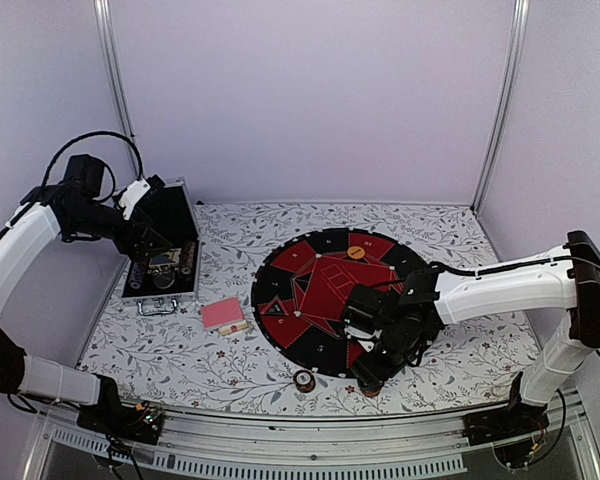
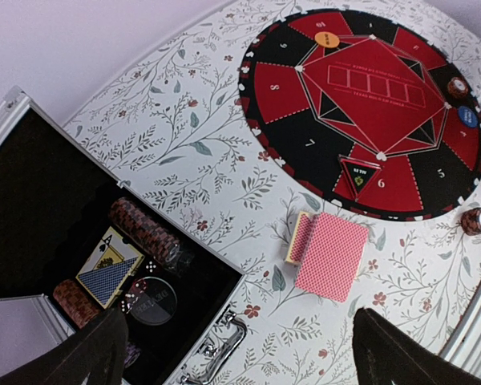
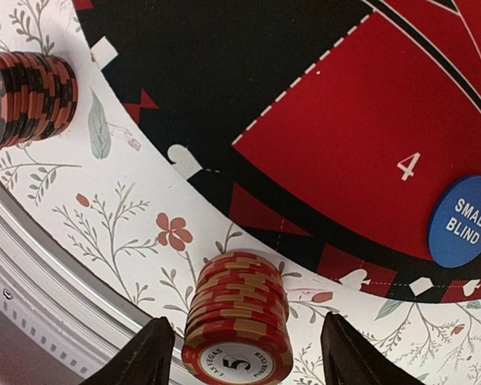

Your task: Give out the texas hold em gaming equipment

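Note:
A stack of red-and-gold poker chips [image 3: 239,321] stands on the flowered cloth just off the mat's near edge. My right gripper [image 3: 244,357] straddles it, open, with a gap on each side between the fingers [image 3: 144,357] and the chips. From above, that gripper [image 1: 372,368] hangs low at the mat's front rim. A dark chip stack [image 3: 24,100] stands to its left. On the mat lie a blue "small blind" disc [image 3: 467,220] and an orange disc [image 1: 356,252]. Pink-backed cards [image 2: 330,255] lie beside the case. My left gripper [image 2: 240,357] hovers open over the case's front edge, holding nothing.
The round black-and-red mat [image 1: 325,300] fills the table's middle. The open silver case [image 1: 165,262] at the left holds chip rolls [image 2: 144,231], blue-backed cards [image 2: 108,273] and a clear disc [image 2: 152,301]. The table's metal front rail [image 3: 32,265] runs just in front of the red stack.

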Controlling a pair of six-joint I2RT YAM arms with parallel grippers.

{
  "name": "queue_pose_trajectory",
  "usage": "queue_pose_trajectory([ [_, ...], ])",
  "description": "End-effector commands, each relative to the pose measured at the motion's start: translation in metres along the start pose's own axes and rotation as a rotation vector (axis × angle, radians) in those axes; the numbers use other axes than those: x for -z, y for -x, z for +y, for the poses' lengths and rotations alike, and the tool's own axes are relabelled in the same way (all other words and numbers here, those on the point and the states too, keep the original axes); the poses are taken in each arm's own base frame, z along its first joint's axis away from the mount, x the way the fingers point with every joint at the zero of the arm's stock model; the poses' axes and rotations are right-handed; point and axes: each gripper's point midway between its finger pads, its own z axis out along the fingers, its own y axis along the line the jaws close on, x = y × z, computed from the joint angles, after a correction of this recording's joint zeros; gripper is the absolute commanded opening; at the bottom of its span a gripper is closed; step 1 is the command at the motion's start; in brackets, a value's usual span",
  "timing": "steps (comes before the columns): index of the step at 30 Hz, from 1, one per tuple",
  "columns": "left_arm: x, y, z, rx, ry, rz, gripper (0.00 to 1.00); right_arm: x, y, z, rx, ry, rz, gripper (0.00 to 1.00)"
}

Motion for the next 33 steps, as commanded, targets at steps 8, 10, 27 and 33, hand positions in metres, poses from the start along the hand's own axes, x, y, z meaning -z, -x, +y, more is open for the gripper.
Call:
queue_pose_trajectory([
  [8,0.007,0.010,-0.001,-0.028,0.009,-0.018,1.00,-0.005,-0.002,-0.002,0.009,-0.013,0.009,0.55],
  [10,0.007,0.010,-0.001,-0.031,0.012,-0.020,1.00,-0.007,-0.004,-0.003,0.011,-0.018,0.016,0.57],
  [27,0.007,0.009,-0.001,-0.031,0.014,-0.017,1.00,-0.001,0.001,-0.002,0.007,-0.016,-0.002,0.41],
  [33,0.007,0.009,-0.001,-0.032,0.013,-0.018,1.00,0.010,0.009,0.000,0.007,-0.018,-0.024,0.32],
])
